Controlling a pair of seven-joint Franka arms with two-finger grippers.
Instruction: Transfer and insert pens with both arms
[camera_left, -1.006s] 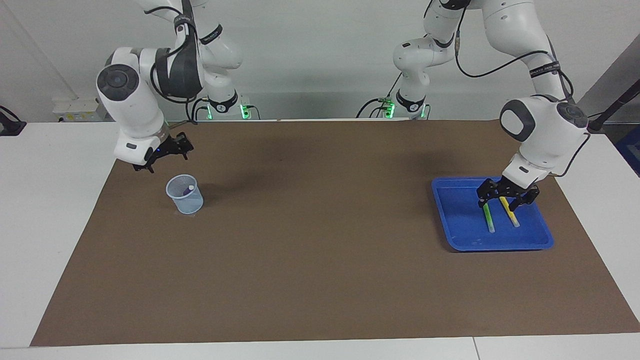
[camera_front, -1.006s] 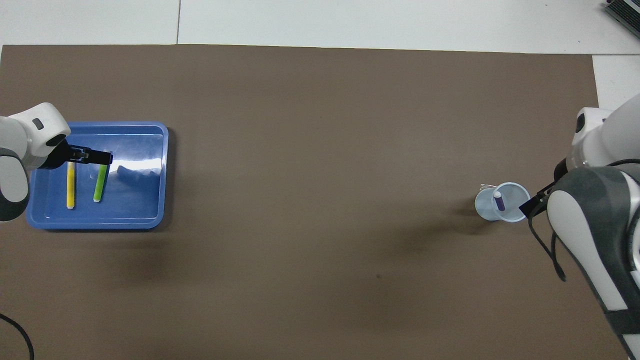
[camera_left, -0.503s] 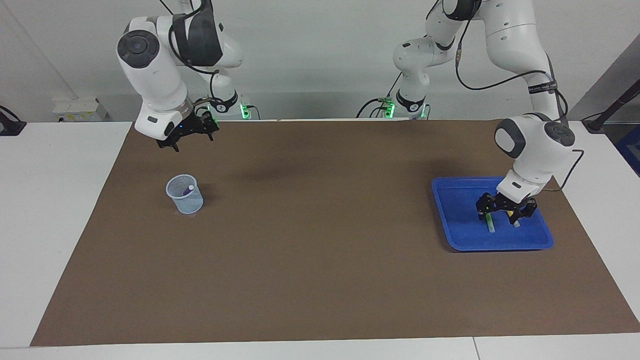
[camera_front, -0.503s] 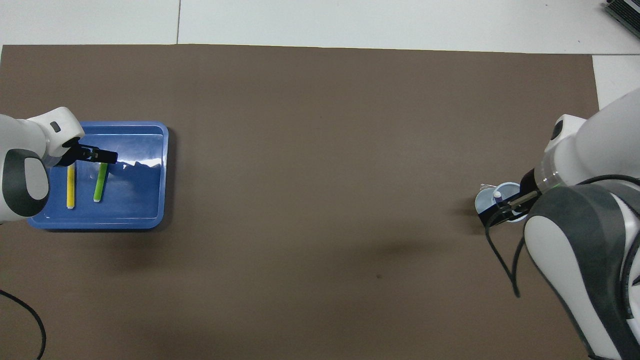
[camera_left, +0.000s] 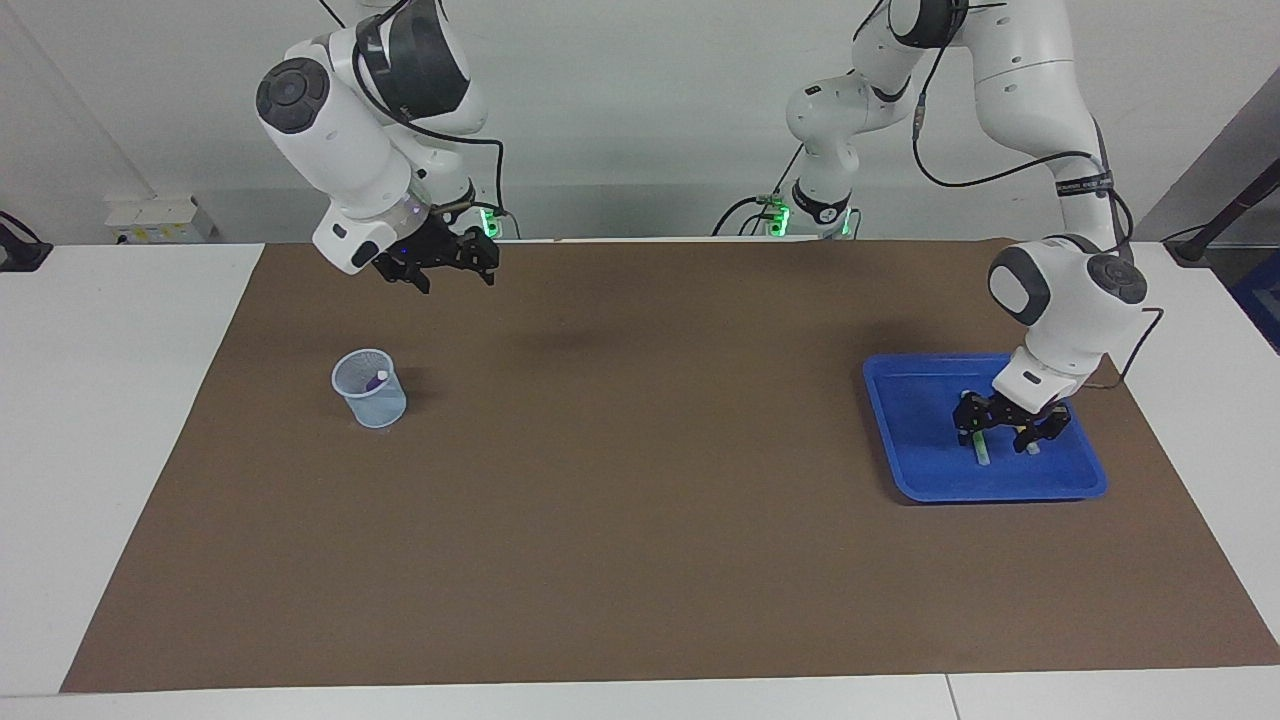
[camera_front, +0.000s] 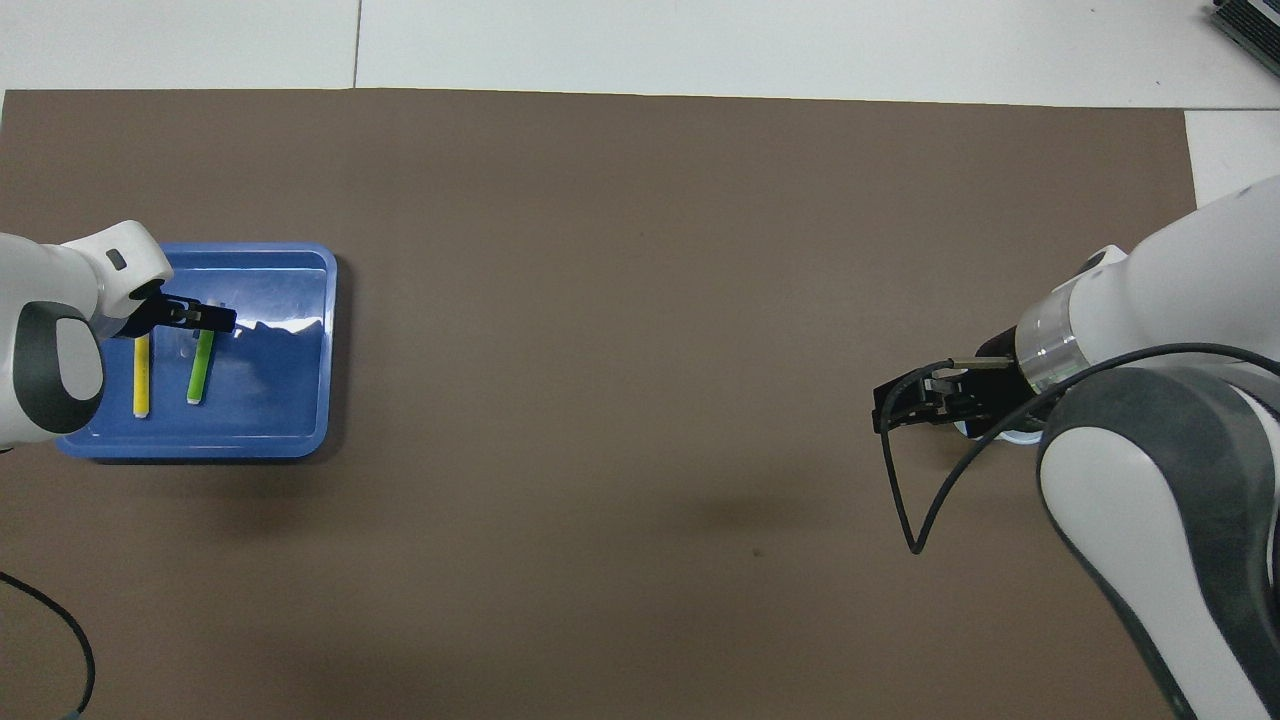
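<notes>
While the right gripper hangs empty with fingers spread over the brown mat at the robots' edge, the risk sits with the left gripper, down in the blue tray at the green pen's robot-side end; it has not closed on it yet. Judgement: taken so near one end, the pen may droop or twist on lifting, or knock the yellow pen beside it

Containers:
- mesh cup, right arm's end: purple pen, leaning, pale end up
- tray, left arm's end, slightly farther out: green and yellow pens, flat, parallel, apart
</notes>
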